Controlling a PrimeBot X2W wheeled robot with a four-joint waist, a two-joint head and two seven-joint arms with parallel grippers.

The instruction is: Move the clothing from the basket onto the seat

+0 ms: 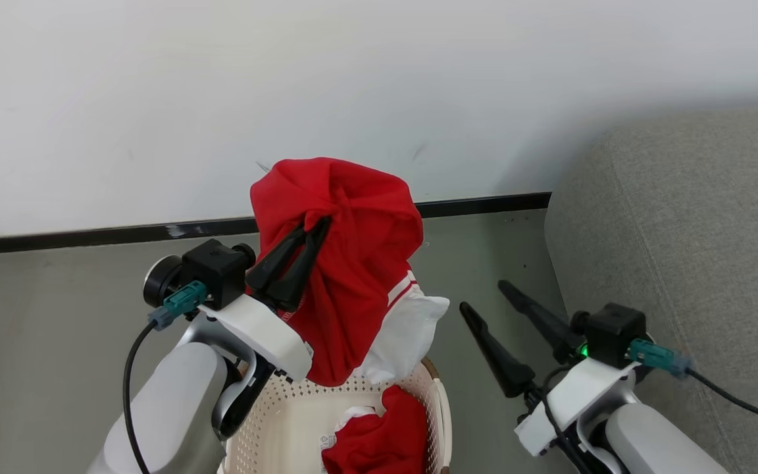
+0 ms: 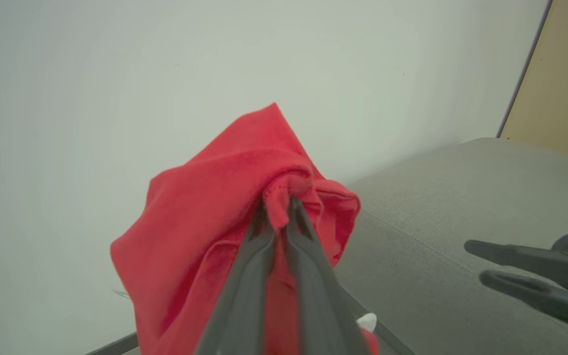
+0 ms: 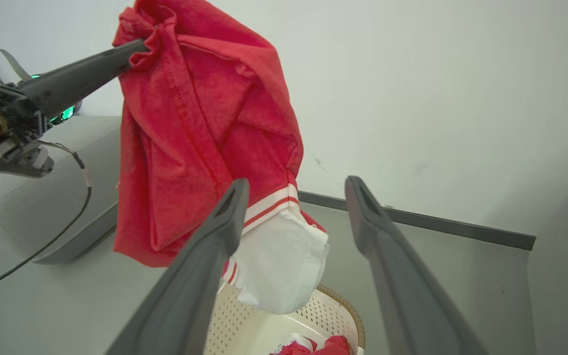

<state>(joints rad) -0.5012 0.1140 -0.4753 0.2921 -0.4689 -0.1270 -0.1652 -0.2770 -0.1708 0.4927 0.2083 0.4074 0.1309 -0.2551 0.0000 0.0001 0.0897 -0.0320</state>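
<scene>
Clothing [image 1: 353, 276]: bright red fabric garment, white trim, pinched by one small fold in tightly closed left jaws, hanging below them over cream-white perforated basket [image 1: 267, 421]. Right jaws spread wide, empty. Risk: slipping free before grey upholstered seat [image 1: 682, 217].
</scene>
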